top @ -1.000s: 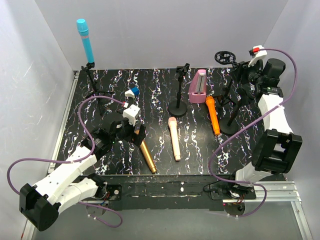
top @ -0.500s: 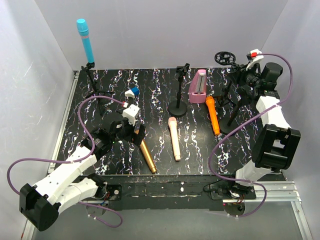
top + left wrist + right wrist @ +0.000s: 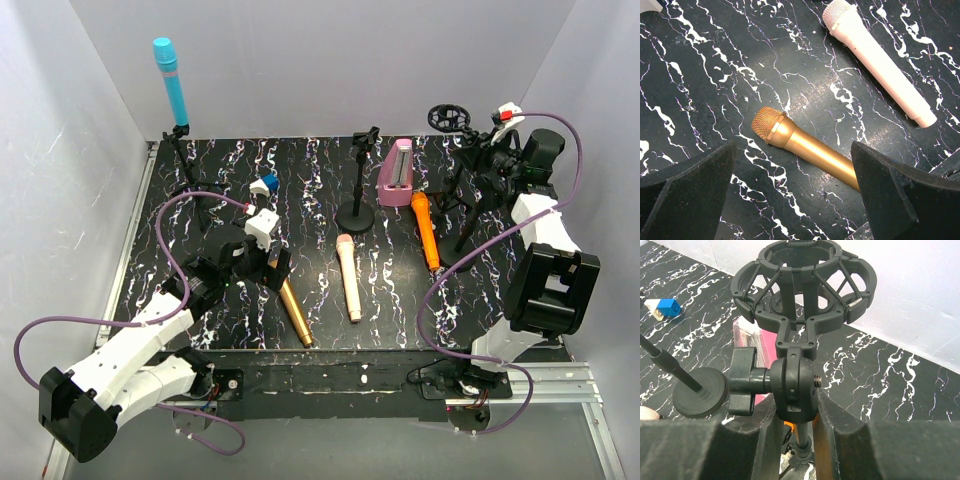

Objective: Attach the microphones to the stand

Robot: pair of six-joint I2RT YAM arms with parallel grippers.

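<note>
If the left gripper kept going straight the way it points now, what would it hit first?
The left gripper would most likely meet the gold microphone first: it lies on the table between the open fingers in the wrist view. How far above it the gripper is, I cannot tell.

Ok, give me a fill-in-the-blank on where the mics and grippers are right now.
1. The mic standing upright on the left stand is ____.
2. The mic lying under the open left gripper is ____.
3. The right gripper grips the right stand, whose ring mount is ____.

Missing words: blue; gold; empty.
</note>
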